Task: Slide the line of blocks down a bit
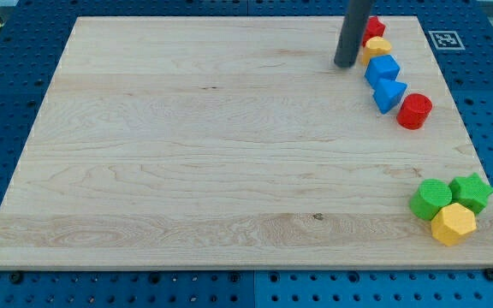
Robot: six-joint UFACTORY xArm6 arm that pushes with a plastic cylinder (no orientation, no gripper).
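Item: line of five blocks, far right of worktop [187, 154]: red block [374, 27], yellow block [377, 47], blue cube [383, 69], blue triangular block [389, 94], red cylinder [415, 111].

My tip [345, 63]: just left of yellow block; no claw fitted.

Risk: off-centre push scatters the line.
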